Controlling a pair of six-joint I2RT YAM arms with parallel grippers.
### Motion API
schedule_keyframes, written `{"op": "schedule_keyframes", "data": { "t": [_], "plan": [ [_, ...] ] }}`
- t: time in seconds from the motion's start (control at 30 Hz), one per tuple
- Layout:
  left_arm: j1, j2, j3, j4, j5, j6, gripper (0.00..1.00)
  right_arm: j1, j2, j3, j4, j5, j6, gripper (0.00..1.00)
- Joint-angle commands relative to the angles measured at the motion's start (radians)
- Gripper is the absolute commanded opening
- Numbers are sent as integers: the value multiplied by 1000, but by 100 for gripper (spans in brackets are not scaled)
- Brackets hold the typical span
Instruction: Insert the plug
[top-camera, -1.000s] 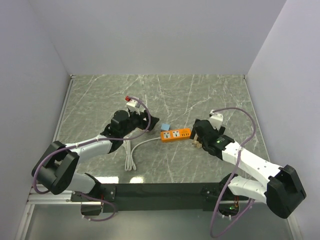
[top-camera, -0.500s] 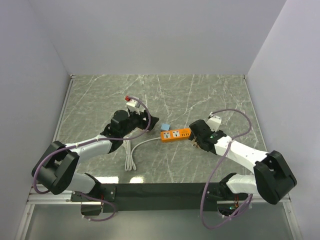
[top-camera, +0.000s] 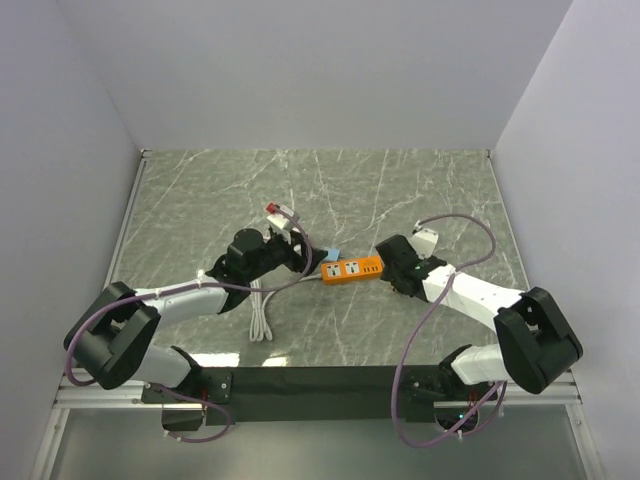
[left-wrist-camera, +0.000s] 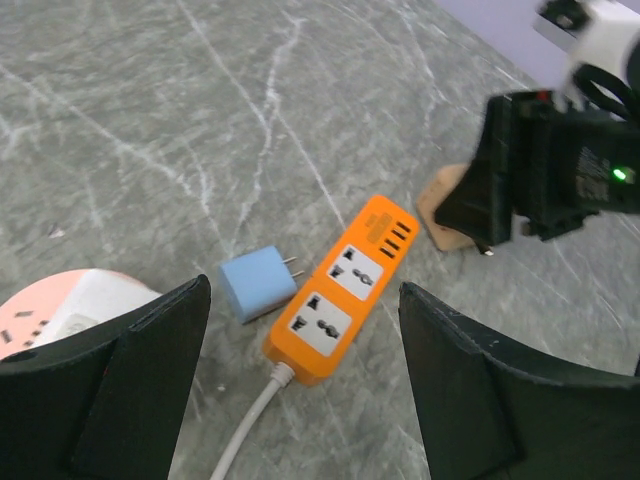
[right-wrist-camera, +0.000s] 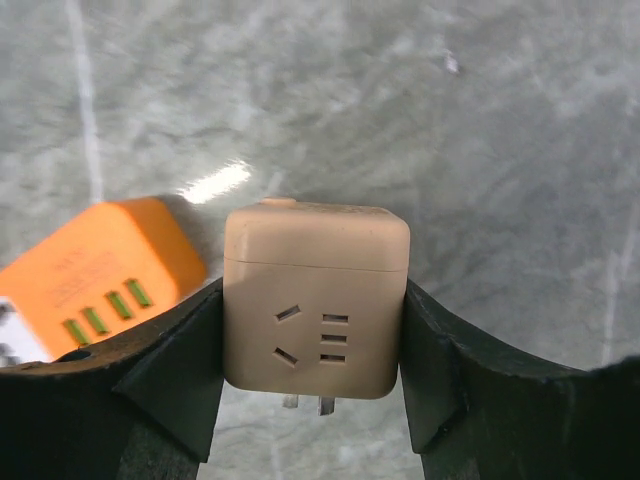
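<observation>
On the table (top-camera: 420, 190), mid-span between the arms: everything the task needs sits in one tight cluster.
Left gripper (top-camera: 305, 257): jaws spread wide, holding nothing, hovering just left of the strip.
Blue plug (left-wrist-camera: 256, 284): loose on the table, prongs pointing at the strip's side, just beside it. Inside the left claw's span.
Orange power strip (top-camera: 352, 269): flat, sockets up. Long axis runs left-right across the table. White cable (top-camera: 262, 312) leaves the left end; the small green ports are on the right end.
Tan cube plug (right-wrist-camera: 315, 300): clamped between the right fingers, pads pressed on two opposite sides. Prongs show at its lower edge in the wrist view. Can't tell if it's off the table.
Right gripper (top-camera: 392, 268): closed on that cube, just right of the strip's green-port end.
Key relation: the strip lies to the left of the right claw, end-on, so the nearest socket is a short move along the strip's long axis.
Nearer arm: right, and it has the plug in hand.
Judgement: grip made, insertion not yet done; prongs need squaring over a socket.
</observation>
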Motion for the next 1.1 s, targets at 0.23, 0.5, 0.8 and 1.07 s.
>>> {"op": "schedule_keyframes", "data": {
  "t": [0.23, 0.5, 0.8, 1.07],
  "plan": [
    [-47, 7, -19, 153, 161, 15, 82, -7, 1, 227, 197, -92, -91, 0],
    [-62, 34, -15, 254, 112, -51, 84, -5, -24, 272, 393, -322, -71, 0],
    [-112, 115, -27, 512, -84, -191, 84, 31, -70, 247, 583, -511, -4, 0],
    [-117, 144, -7, 584, -209, -235, 86, 76, -70, 235, 649, -591, 10, 0]
  ]
}}
